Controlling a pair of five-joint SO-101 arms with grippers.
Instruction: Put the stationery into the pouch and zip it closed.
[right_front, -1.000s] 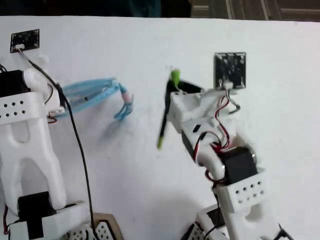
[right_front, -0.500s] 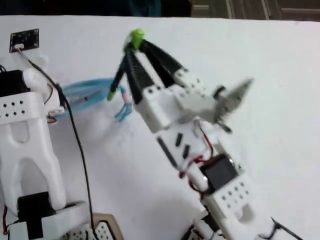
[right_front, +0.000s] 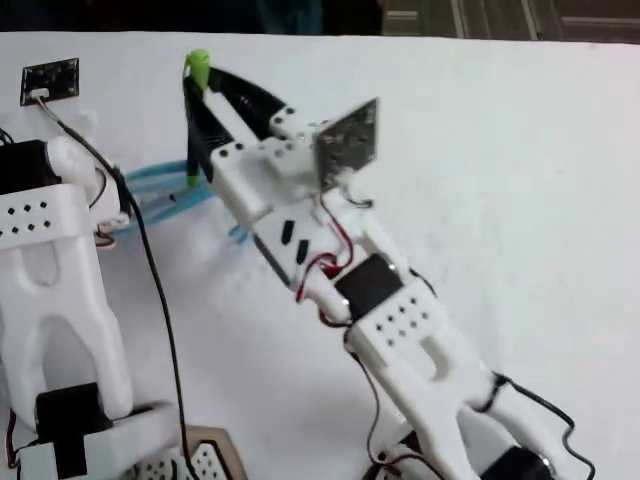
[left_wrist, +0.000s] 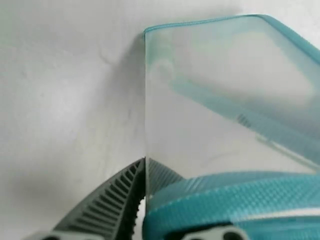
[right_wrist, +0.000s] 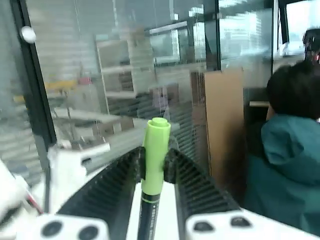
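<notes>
Insertion step, we judge: right gripper (right_wrist: 155, 162) clamps the green pen (right_front: 198, 70) over the blue pouch (right_front: 160, 185) on the bench (right_front: 500, 150), left gripper (left_wrist: 145, 175) pinches the pouch's edge; next we must lower the pen's tip into the opening.

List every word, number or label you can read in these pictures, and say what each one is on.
No text can be read in any view.
Pen between the fingers of the right gripper: no legible print on its cap or barrel.
Pouch: one small grey mark on its clear wall, too blurred to read.
Dark board on the arm holding the pen: any markings are too small to read.
</notes>
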